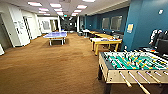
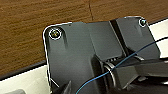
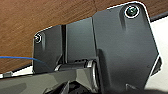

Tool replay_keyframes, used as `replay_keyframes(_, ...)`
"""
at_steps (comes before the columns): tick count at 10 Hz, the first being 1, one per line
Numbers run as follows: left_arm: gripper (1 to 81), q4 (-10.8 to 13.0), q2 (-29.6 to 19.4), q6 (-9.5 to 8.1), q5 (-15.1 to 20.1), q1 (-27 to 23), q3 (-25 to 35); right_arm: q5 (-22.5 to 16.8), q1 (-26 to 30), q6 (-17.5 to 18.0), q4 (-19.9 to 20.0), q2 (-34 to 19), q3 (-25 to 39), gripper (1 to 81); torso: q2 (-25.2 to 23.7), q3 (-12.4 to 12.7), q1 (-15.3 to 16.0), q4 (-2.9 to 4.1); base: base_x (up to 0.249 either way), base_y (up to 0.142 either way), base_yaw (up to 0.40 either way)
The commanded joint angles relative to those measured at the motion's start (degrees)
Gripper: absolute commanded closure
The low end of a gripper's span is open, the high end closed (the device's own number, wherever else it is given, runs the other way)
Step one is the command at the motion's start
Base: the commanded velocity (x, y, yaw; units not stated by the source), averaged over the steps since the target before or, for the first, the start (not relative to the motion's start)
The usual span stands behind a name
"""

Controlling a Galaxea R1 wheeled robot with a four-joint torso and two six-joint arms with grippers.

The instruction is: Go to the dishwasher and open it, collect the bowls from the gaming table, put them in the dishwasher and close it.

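Beyond the football table (image 1: 135, 65), further down the carpet (image 1: 50, 65), stands the gaming table (image 1: 106, 41) with its boxes; bowls too small to discern. Best to drive past the football table's near corner widely. Whether either gripper's fingers are apart, I cannot tell.

No readable text from my end. The yellow notice (image 1: 129, 27) on the blue wall (image 1: 145, 22) above the foosball table (image 1: 132, 65) is too blurred to read. Same for the papers on the white wall (image 1: 18, 25) far across the carpet from that table.
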Motion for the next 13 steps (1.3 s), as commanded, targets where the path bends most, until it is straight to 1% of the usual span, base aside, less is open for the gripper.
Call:
replay_keyframes(1,1.0,-0.19,-0.38,0.09,2.29,-3.14,0.19,-2.41,3.54,-0.15,-0.34,-0.15,0.31,1.0,0.0,0.0,0.0,0.0,0.124,0.0,0.0)
replay_keyframes(13,1.0,-0.19,-0.12,0.18,2.29,-3.05,0.19,-2.33,3.01,-0.24,-0.43,0.02,0.31,1.0,0.0,0.0,-0.02,0.0,0.136,0.0,0.0)
